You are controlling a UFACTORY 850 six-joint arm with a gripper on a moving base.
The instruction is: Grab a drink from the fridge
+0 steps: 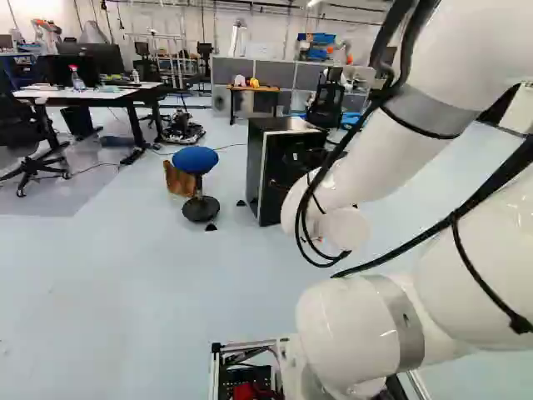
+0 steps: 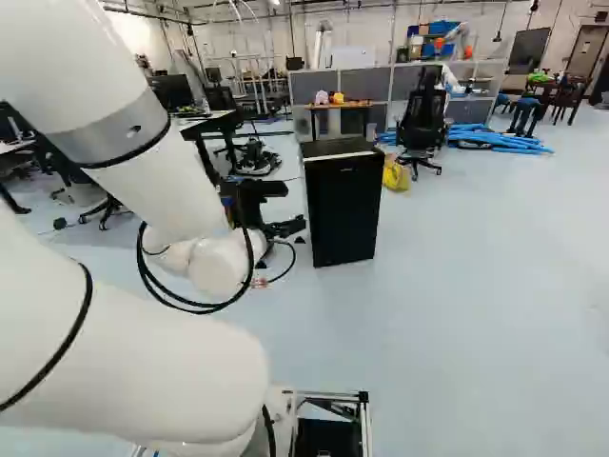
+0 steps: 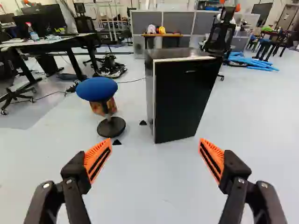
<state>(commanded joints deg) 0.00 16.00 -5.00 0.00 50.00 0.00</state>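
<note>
Pale floor (image 2: 476, 286) spreads around the fridge (image 2: 333, 148), upright at the upper centre of the right base view, its door (image 3: 180, 102) shut. The gripper (image 3: 155, 140) has its jaws wide apart, holding nothing. The door will likely feel stiff at first, best pulled by its opening edge; the drink, probably a smooth, slippery can or bottle, wants a mid-body hold. It is hidden, presumably inside; hinge side and handle are hard to make out
</note>
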